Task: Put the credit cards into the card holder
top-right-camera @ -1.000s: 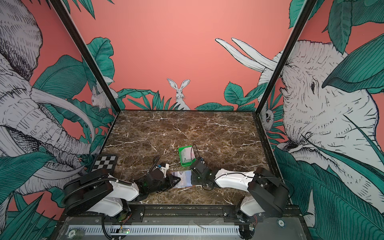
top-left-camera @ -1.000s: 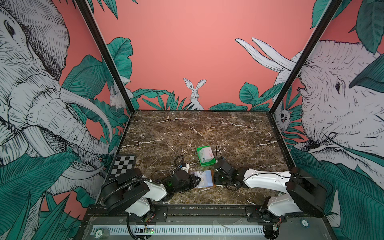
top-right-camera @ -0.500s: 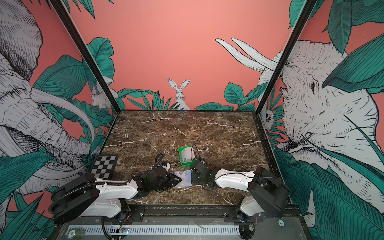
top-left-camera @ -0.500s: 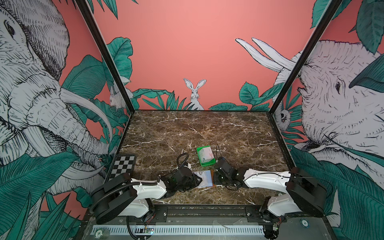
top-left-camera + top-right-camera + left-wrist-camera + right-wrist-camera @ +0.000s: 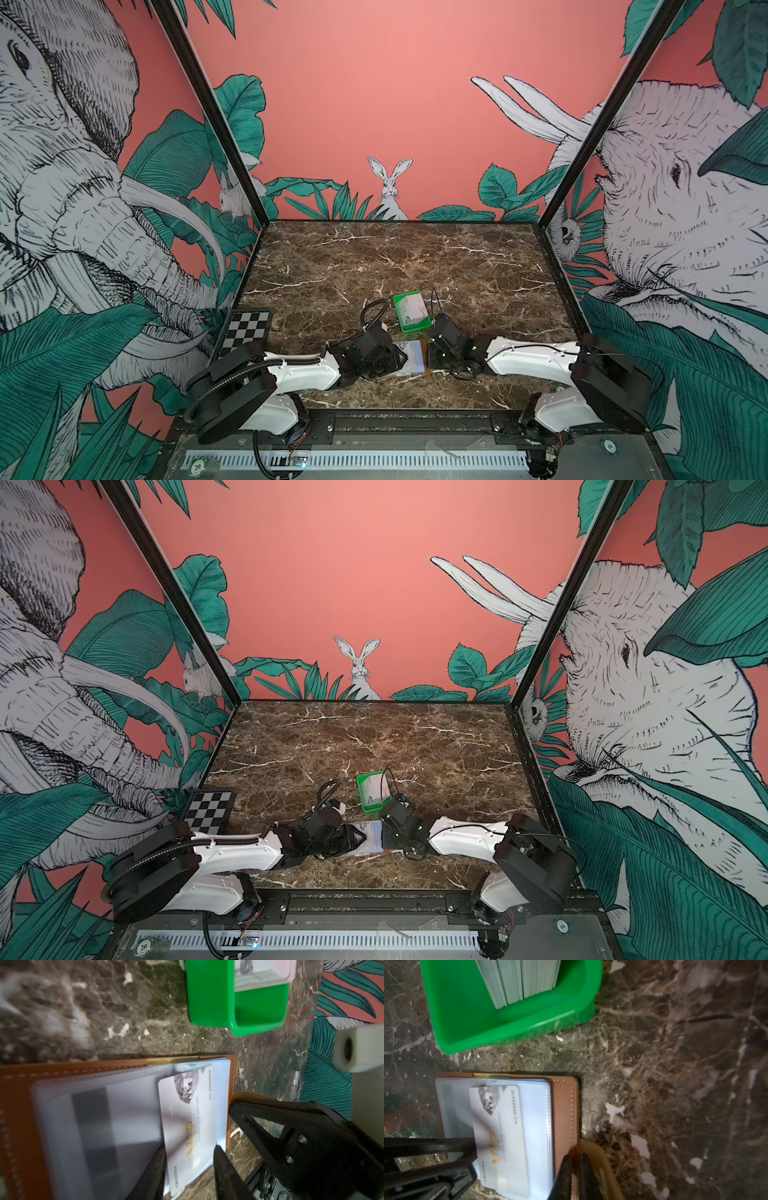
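Note:
The tan card holder [image 5: 20, 1126] lies open on the marble near the front edge, clear sleeves up, seen in both top views [image 5: 424, 356] [image 5: 374, 838]. A white VIP credit card [image 5: 187, 1109] [image 5: 500, 1126] sits partly inside a sleeve, its near end sticking out. My left gripper [image 5: 189, 1147] [image 5: 395, 359] is open, its fingers either side of that end. My right gripper [image 5: 576, 1156] [image 5: 432, 357] is shut on the card holder's brown cover edge [image 5: 564, 1105]. More credit cards [image 5: 519, 980] [image 5: 259, 974] stand stacked in the green tray.
The green tray [image 5: 409, 329] [image 5: 370, 808] [image 5: 467, 1022] stands just behind the card holder. A checkerboard plate [image 5: 245, 328] lies at the left edge of the table. Both arms lie low along the front rail. Mural walls close in the left, right and back.
My left gripper's jaws have parted from the card, and the left gripper has turned a little in place. The right arm has stayed still.

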